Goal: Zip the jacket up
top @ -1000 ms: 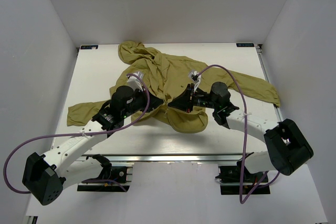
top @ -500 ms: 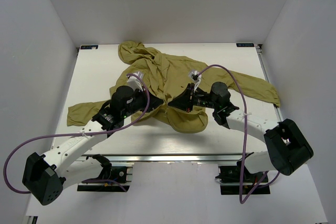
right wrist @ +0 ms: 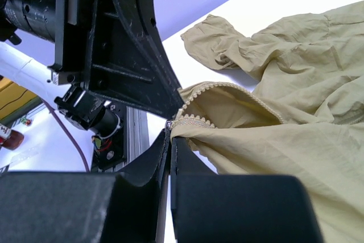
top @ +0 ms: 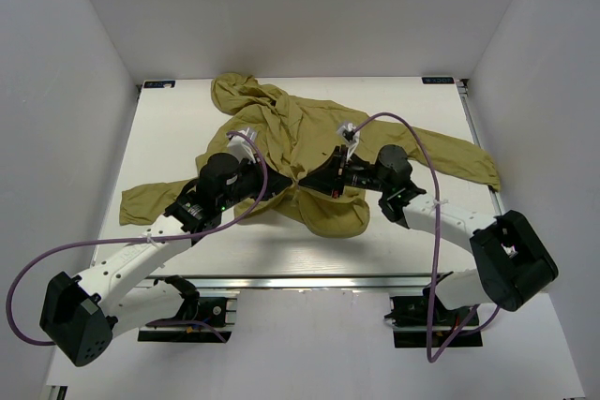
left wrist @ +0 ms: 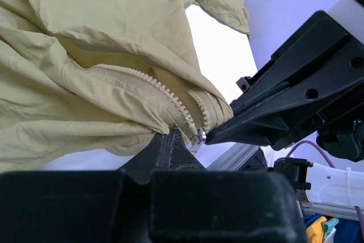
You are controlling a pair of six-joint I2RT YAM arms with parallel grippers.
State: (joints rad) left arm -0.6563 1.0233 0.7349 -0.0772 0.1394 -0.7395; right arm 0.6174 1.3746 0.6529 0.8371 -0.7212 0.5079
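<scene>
The olive jacket (top: 300, 133) lies spread and wrinkled on the white table, hood at the back and front partly open. In the left wrist view its two rows of zipper teeth (left wrist: 153, 86) run down to a silver slider (left wrist: 200, 136) at the hem. My left gripper (left wrist: 170, 135) is shut on the hem fabric just beside the slider. My right gripper (right wrist: 169, 134) is shut with the slider's pull (right wrist: 169, 123) at its tips. Seen from above, the left gripper (top: 279, 186) and right gripper (top: 305, 183) meet tip to tip over the hem.
One sleeve (top: 150, 201) trails to the left, the other (top: 459, 158) to the right edge. The hood (top: 239, 91) lies near the back wall. An aluminium rail (top: 309, 280) runs along the table's near edge. Purple cables arc over both arms.
The right gripper has edged slightly left and back, closer to the left gripper, with the hem lifted a little. The left arm has not moved.
</scene>
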